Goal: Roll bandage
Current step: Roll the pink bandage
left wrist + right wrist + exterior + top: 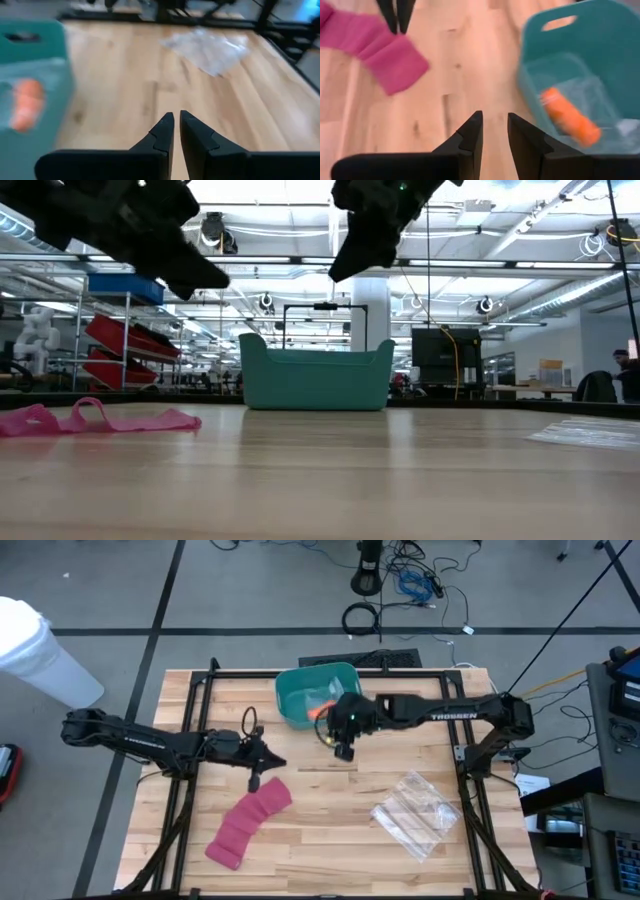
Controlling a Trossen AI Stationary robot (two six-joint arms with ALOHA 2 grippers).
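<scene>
The pink bandage (250, 823) lies unrolled and wavy on the wooden table, toward the near left; it also shows in the low view (100, 420) and the right wrist view (375, 50). My left gripper (262, 770) hovers above the bandage's far end, empty, its fingers (176, 125) shut. My right gripper (343, 748) hangs above the table just near of the teal bin (315, 695), empty, its fingers (495, 130) a little apart. Both grippers are well clear of the table in the low view.
The teal bin (580, 75) at the table's far middle holds an orange roll (570, 117) and clear wrapping. A crumpled clear plastic bag (415, 812) lies at the near right. A black frame (200, 690) runs around the table's edges.
</scene>
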